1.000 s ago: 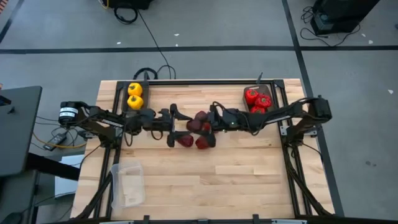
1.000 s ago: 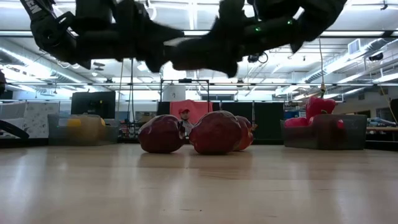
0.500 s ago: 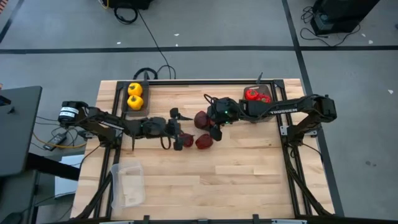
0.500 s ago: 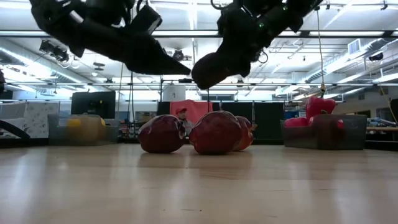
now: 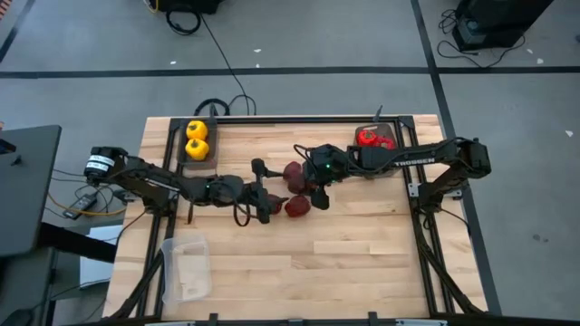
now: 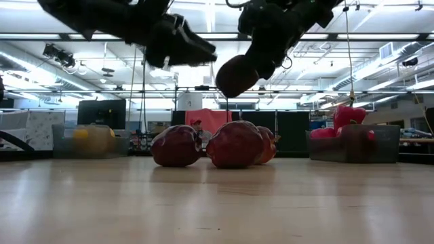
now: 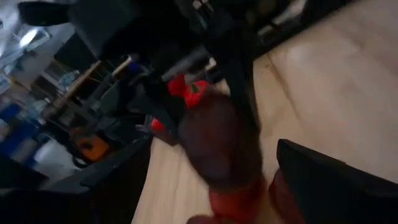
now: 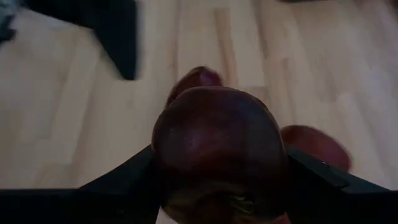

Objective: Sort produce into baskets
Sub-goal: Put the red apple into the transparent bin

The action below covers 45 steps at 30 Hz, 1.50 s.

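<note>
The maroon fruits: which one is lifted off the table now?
The maroon fruit gripped in the right pincer, hanging in the air. The other maroon fruits lie together on the table.

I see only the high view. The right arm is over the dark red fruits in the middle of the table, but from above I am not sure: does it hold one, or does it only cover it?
Observer: It holds one. In the right wrist view, the jaws of the right gripper press both sides of a maroon fruit.
Operator: Is this fruit off the table?
Observer: Yes. The low view shows it hanging clear above the three other fruits, which lie on the table.
Operator: And the left gripper?
Observer: In the low view the left gripper is also above the table, jaws open, with nothing between them.
</note>
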### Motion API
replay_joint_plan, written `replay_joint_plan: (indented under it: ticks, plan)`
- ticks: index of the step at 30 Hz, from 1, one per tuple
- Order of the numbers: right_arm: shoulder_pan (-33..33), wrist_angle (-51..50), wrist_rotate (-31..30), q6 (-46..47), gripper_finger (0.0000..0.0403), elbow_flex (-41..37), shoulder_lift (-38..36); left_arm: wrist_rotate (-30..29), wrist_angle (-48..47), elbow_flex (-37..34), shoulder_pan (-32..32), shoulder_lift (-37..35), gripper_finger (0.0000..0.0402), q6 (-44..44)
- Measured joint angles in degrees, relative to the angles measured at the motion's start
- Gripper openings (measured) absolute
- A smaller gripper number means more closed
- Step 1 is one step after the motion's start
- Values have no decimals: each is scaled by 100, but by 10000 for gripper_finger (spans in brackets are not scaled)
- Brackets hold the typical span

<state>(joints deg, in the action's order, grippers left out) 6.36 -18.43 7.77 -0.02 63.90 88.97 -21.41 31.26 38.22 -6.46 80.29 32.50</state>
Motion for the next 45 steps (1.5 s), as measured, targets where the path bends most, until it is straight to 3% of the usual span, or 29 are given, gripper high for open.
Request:
replay_joint_plan:
  ticks: [5, 14, 19, 24, 29, 36, 45]
  plan:
    - [-123, 10, -288, -68, 273, 0, 0, 158, -777, 489, 128, 93, 356, -1040]
    - [-322, -331, -207, -243, 277, -4, 0, 842, -1055, 1017, 133, 966, 356, -1123]
    - [-408, -307, -535, -11, 277, -9, 2, 523, -1044, 1149, 39, 1091, 355, -1410]
    - [-488, 267, -1197, 655, 277, -2, 302, -622, -1324, 1150, -198, 871, 343, -1809]
    - [-580, 242, -1179, 620, 277, 155, 890, -797, -2190, 1160, -523, 494, 325, -2191]
    - [-801, 3, -1073, 543, 277, 1111, 1774, -839, -3946, 1156, -979, -131, 321, -3688]
    - [-1097, -1030, -776, 164, 277, 3126, 3266, -843, -5621, 1150, -1670, -535, 321, -5452]
